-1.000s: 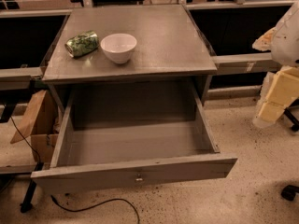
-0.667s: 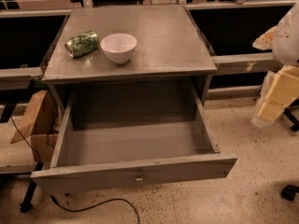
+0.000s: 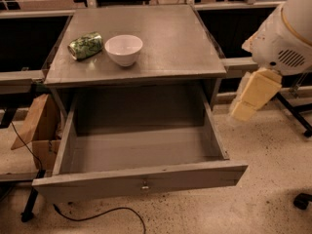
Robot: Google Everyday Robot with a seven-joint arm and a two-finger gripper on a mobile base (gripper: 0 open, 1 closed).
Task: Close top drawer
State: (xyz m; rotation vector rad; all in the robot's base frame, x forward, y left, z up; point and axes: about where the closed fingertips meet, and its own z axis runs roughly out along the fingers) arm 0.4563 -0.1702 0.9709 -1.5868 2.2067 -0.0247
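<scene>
The top drawer [image 3: 141, 179] is pulled far out of the grey cabinet [image 3: 146, 48] and its inside shows nothing in it. Its flat front panel faces me, with a small metal knob [image 3: 145, 185] at the centre. My gripper [image 3: 254, 95] is a cream-coloured piece hanging from the white arm [image 3: 287, 33] at the right. It hovers beside the cabinet's right side, above the floor, well above the height of the open drawer's right wall and apart from it. The lower drawers are out of view.
A white bowl [image 3: 124, 49] and a lying green can [image 3: 86, 45] sit on the cabinet top at the left. A cardboard box [image 3: 36, 130] and a black cable [image 3: 97, 213] lie on the floor at the left. A chair base with a wheel [image 3: 302, 199] stands at the right.
My arm and gripper have moved left, closer to the cabinet's right side. The drawer, bowl and can have not moved.
</scene>
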